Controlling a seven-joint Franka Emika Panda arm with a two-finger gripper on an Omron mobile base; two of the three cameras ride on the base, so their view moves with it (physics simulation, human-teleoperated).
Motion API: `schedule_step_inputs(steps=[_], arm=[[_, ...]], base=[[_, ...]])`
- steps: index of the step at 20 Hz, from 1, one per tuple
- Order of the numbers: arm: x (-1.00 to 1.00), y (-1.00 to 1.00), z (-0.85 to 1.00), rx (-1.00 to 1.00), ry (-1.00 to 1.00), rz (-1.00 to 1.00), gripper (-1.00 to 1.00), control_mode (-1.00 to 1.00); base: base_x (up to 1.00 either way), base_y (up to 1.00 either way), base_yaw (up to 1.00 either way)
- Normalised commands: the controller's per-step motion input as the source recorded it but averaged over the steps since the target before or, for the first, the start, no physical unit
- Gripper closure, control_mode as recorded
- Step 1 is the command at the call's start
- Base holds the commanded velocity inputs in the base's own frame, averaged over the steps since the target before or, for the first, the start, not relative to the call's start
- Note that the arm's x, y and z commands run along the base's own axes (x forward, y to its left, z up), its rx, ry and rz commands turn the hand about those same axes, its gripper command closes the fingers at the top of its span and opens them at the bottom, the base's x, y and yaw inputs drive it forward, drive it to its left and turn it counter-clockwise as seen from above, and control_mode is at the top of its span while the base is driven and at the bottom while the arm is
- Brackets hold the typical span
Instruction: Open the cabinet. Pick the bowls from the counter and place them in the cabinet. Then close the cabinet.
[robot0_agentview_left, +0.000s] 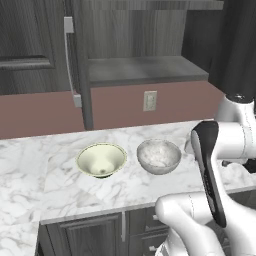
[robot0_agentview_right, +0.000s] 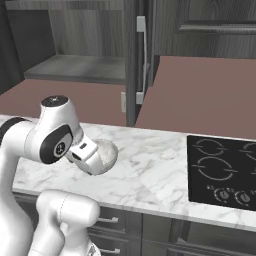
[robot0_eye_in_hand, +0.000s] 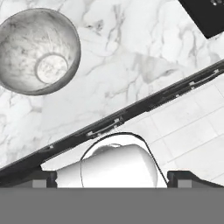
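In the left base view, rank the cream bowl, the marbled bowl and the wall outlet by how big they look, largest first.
1. Cream bowl, widest across the rim.
2. Marbled bowl, a little narrower; the two sit about equally far from the camera, so the gap is small.
3. Wall outlet, clearly smallest, though it is farther back.

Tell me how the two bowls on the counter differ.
The cream bowl is pale yellowish with a flared rim and a darker greenish edge; the grey bowl is marbled grey-white and rounder. The cream bowl looks a little wider and sits level; the grey bowl sits level too. The cream bowl is on the left, the grey bowl nearer the arm. Both stand upright and empty on the counter, side by side, apart.
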Motion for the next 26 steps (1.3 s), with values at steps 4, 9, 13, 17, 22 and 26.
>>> schedule_step_inputs(steps=[4, 9, 13, 17, 22, 26], arm=[[0.16, -0.02, -0.46, 0.14, 0.03, -0.01, -1.0, -1.0], [0.01, 0.0, -0.6, 0.22, -0.04, 0.0, -1.0, -1.0], [0.08, 0.0, -0.41, 0.19, -0.05, 0.0, -1.0, -1.0], [0.16, 0.0, -0.1, 0.12, -0.01, -0.01, -1.0, -1.0], [0.03, -0.03, 0.0, 0.09, 0.0, -0.06, -1.0, -1.0], [0.04, -0.01, 0.0, 0.07, 0.0, -0.08, -1.0, -1.0]], base=[[0.0, 0.0, 0.0], [0.0, 0.0, 0.0], [0.0, 0.0, 0.0], [0.0, 0.0, 0.0], [0.0, 0.0, 0.0], [0.0, 0.0, 0.0]])
